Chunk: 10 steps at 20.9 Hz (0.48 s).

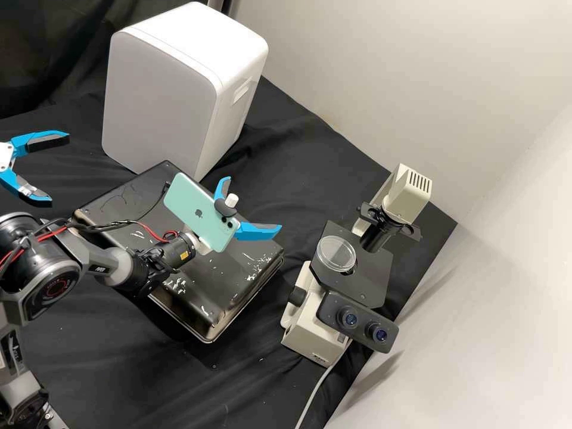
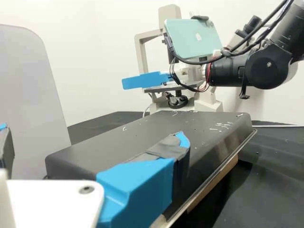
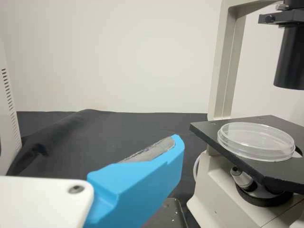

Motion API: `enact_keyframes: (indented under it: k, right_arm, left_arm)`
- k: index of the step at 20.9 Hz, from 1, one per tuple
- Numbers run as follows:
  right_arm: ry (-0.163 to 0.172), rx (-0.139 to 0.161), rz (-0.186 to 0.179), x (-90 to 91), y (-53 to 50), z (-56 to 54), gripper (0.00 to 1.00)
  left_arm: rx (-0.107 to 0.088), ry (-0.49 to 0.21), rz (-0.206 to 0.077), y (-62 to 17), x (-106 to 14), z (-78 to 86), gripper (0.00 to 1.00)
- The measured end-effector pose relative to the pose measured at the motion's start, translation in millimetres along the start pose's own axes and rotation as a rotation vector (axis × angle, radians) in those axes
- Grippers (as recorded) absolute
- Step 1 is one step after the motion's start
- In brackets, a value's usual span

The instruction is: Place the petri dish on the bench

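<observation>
Plainly, the petri dish (image 1: 336, 252) is not yet on the worktop (image 1: 149, 369). We note it lying flat on the black stage (image 1: 366, 275) of the microscope (image 1: 307, 336), with the dark condenser tube (image 1: 374, 239) hanging just above and beside it.

The right tool (image 1: 241, 208) hovers over a black tray (image 1: 232, 292), its blue fingers spread and nothing between them. The dish lies ahead and to the right of this tool, beyond its fingertips and well apart. In the right wrist view we see it at about fingertip height and off to one side.

The left tool (image 1: 56, 168) is also spread and empty. It sits far behind the right tool, with the tray between it and the microscope.

We judge the right arm clearly the nearer. The dish is round, so no axis matters and any bite across the rim serves. With the tube overhead, a level approach from the tool's side looks safer than a drop from above.
</observation>
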Motion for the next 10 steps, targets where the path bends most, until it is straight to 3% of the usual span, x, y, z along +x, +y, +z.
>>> enact_keyframes:
  k: [10]
  right_arm:
    - [-0.006, -0.002, 0.006, 0.0, 2.1, 2.0, 1.0]
  left_arm:
    - [-0.001, -0.005, -0.01, -1.8, 0.6, 0.2, 1.0]
